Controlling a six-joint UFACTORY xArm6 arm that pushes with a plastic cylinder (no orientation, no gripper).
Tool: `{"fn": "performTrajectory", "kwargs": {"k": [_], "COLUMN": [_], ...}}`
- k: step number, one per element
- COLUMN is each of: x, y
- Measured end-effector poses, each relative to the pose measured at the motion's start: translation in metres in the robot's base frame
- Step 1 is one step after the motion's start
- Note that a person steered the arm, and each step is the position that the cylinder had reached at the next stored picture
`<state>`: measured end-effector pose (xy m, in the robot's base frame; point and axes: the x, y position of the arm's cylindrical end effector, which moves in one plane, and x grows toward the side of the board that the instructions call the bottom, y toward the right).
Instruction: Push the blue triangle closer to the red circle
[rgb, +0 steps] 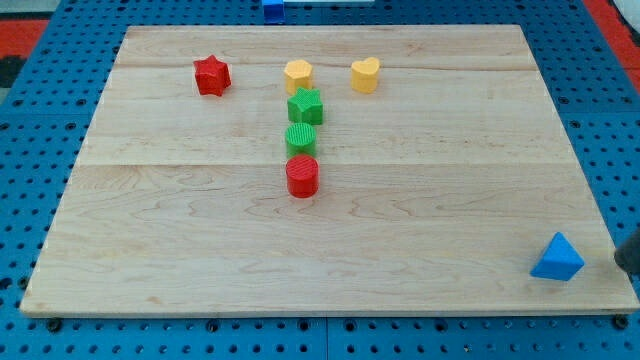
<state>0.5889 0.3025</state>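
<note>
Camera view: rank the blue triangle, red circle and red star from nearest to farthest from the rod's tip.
My tip sits at the view's right edge.
1. Blue triangle, just left of it, bottom right.
2. Red circle, board centre.
3. Red star, top left.

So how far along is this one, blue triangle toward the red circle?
Nothing looks done: the blue triangle sits at the board's bottom-right corner, far from the red circle near the middle. In hand: my tip is just right of the triangle. The whole push leftward and upward remains.
</note>
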Motion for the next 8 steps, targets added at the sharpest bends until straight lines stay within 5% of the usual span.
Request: {"fn": "performTrajectory", "kwargs": {"k": [4, 5, 6, 7, 8], "x": [-0.034, -0.027, -0.001, 0.028, -0.001], "y": [-0.124, -0.048, -0.032, -0.073, -0.153]}}
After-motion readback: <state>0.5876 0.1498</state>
